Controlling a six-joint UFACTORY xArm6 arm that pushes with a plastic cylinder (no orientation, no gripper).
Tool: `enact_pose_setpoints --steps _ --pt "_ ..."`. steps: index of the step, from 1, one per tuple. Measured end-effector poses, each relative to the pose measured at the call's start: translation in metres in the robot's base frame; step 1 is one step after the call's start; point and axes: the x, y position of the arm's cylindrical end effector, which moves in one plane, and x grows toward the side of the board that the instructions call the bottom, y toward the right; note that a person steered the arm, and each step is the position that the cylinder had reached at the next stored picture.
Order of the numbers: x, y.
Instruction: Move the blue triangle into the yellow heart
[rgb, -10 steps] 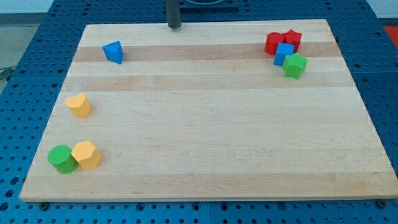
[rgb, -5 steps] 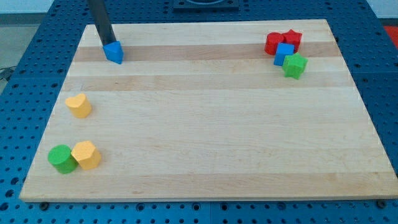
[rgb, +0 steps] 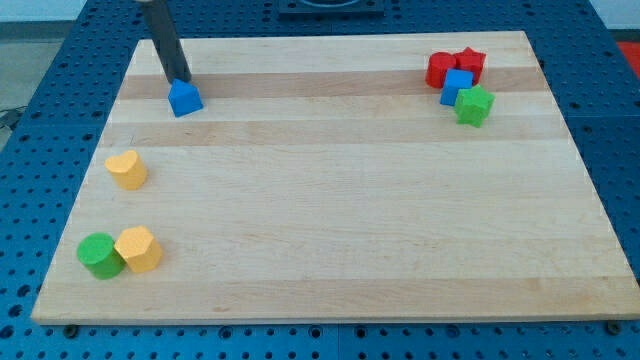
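My tip (rgb: 180, 80) has no fingers to open or close — it only pushes. It touches the blue triangle (rgb: 185, 98) at its 12 o'clock side, and the yellow heart (rgb: 126, 170) waits near 7 o'clock, still well apart.

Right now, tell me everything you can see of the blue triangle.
The blue triangle is a small, solid, matte block, plastic by its look, lying flat on the wooden board near the view's top left. No other block touches it. My tip stands right against its top edge. The yellow heart sits apart, below it and slightly left.
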Motion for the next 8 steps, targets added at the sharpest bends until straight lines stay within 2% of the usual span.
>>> enact_pose_setpoints --steps 2,4,6,8 --pt "0.015 -0.003" --pt "0.096 -0.042" --pt "0.100 -0.042" --pt "0.101 -0.071"
